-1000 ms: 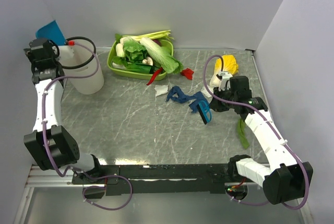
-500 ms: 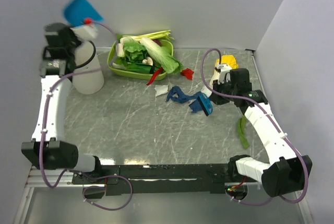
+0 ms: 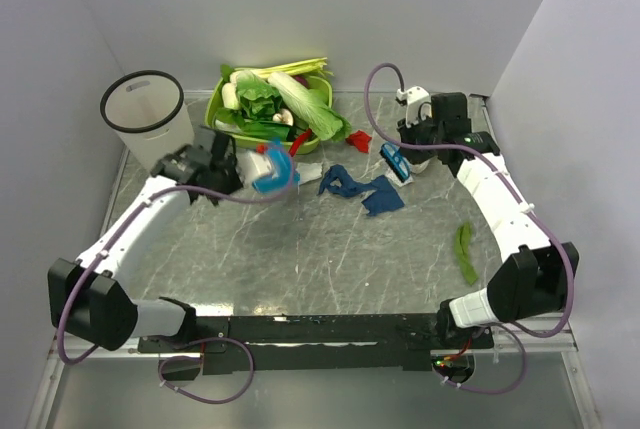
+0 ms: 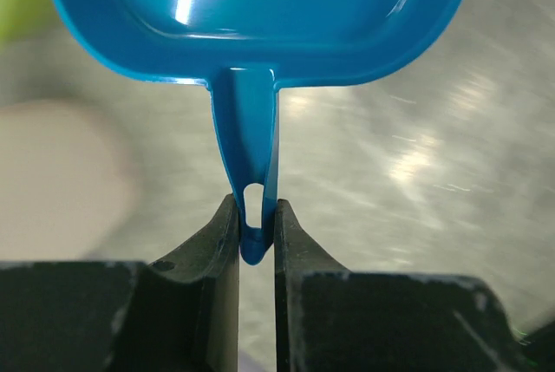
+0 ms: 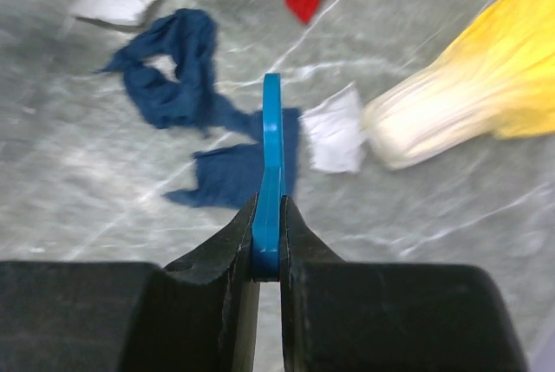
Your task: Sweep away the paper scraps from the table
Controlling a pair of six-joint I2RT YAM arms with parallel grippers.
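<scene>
Several paper scraps (image 3: 340,182), dark blue, white and red, lie near the far edge of the table (image 3: 300,259), mid-width. Feather-light and limp, I judge: push them low, never pinch. My left gripper (image 4: 257,209) clamps the dustpan (image 4: 260,8) handle; my right gripper (image 5: 270,207) clamps a thin blue sweeper (image 5: 272,129).

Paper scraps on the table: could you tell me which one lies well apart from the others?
The green scrap, alone beside the right arm; the red scrap, the white scrap and the dark blue scraps cluster near the vegetable tray.

bin (image 3: 168,135) stood upper left | vegetable tray (image 3: 213,111) sat right of it | paper scraps (image 3: 345,185) lay on table (image 3: 300,249) below tray
</scene>
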